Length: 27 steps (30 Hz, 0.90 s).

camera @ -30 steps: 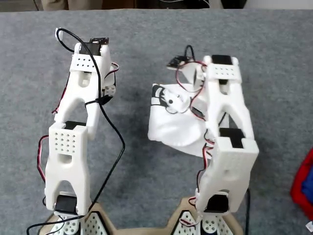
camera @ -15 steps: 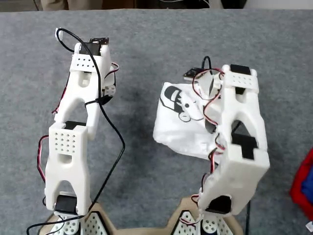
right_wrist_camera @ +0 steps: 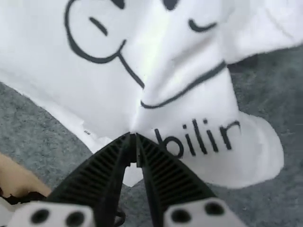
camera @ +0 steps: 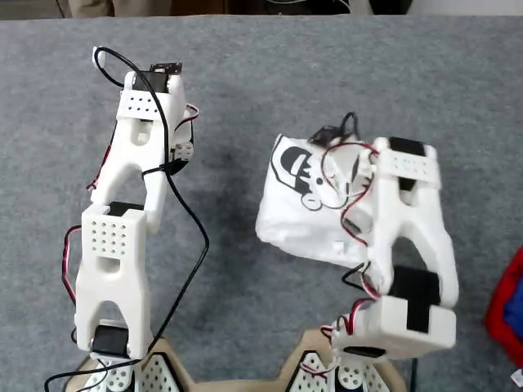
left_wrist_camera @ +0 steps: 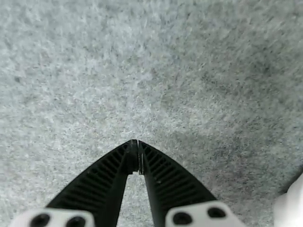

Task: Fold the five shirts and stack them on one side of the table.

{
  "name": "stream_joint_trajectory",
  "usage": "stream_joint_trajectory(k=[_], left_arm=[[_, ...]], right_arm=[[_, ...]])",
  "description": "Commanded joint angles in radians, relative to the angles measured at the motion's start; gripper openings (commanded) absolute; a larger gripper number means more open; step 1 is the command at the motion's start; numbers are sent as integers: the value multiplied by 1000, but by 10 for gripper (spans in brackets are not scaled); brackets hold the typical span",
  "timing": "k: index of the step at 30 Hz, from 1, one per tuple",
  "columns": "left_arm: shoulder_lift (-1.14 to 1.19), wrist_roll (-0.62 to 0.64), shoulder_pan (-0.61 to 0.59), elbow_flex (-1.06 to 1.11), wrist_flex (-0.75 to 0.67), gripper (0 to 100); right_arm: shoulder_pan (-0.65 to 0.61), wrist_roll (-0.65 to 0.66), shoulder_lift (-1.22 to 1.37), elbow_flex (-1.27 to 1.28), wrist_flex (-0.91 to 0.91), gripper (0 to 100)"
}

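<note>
A white shirt (camera: 298, 216) with a black cartoon print lies crumpled on the grey felt table (camera: 245, 73), right of centre. The right arm (camera: 404, 220) stands over the shirt's right side. In the right wrist view my right gripper (right_wrist_camera: 133, 137) is shut, pinching a ridge of the white shirt (right_wrist_camera: 142, 61) just below the printed face and letters. The left arm (camera: 139, 139) stands at the table's left, away from the shirt. Its gripper (left_wrist_camera: 135, 144) is shut over bare felt with nothing in it.
A red and blue cloth item (camera: 508, 306) pokes in at the table's right edge. Black and red cables (camera: 184, 204) run along both arms. The arm bases (camera: 245, 380) sit at the near edge. Open felt lies at the back and between the arms.
The right arm has drawn back toward the near right with the shirt pinched, dragging it a little right. More of the black print now shows. The left arm has not moved.
</note>
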Motion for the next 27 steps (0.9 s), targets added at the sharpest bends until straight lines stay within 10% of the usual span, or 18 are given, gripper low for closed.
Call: stream_joint_trajectory(k=[1,13,27], left_arm=[[-71,-6,18,-3,12,20],[-64,-43,278,-98,11,21],[-59,-51,486,-198,-281,147]], right_arm=[[59,-46,-111,-42,-35,9],[154,-196,-176,-259,-158,244],[294,-473,243,-384,-488,241]])
